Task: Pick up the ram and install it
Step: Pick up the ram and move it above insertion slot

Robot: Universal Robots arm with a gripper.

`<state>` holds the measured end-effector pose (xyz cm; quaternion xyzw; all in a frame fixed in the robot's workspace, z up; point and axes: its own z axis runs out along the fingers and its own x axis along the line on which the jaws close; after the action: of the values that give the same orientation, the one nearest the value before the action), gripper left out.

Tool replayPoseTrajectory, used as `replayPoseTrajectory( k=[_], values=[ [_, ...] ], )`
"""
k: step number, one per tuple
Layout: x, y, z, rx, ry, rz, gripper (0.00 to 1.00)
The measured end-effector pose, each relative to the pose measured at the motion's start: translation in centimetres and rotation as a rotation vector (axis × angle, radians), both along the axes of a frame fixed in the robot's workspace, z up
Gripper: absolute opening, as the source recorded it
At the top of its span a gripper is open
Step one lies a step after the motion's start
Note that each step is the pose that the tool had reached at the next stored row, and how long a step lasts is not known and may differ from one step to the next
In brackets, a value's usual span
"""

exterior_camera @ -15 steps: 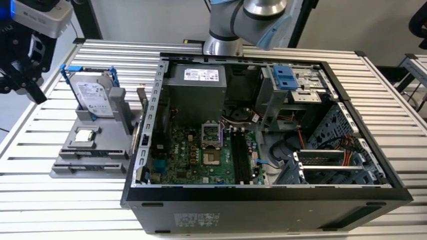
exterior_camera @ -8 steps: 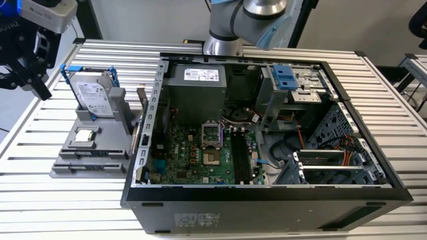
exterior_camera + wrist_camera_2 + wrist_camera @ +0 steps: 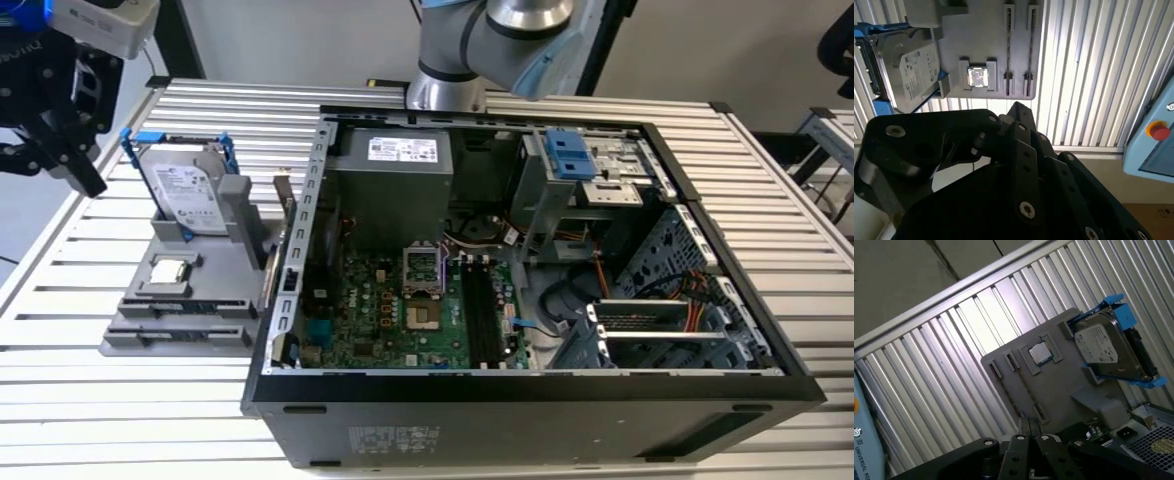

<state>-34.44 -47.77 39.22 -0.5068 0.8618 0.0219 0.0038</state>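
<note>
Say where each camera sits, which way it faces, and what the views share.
Exterior view: off the arm, high, looking down on the open computer case and grey holder; the arm and gripper show.
Second wrist view: on the arm, looking down past the gripper's linkage at the holder, processor chip and hard drive.
First wrist view: also on the arm, facing the same holder from another angle.
Shared: holder, chip and hard drive, in all three.

- Hard drive (image 3: 180, 195): white label, print too small to read.
- Power supply (image 3: 387, 195): white sticker, illegible.
- Light-blue panel (image 3: 861, 440): one line of lettering.
</note>
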Motion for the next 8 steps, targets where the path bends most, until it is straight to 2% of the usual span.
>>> replayPoseTrajectory(
  k=[8],
  values=[
    [0.00, 0.00, -0.12, 0.0029, 0.0001, 0.135, 0.00]
  ],
)
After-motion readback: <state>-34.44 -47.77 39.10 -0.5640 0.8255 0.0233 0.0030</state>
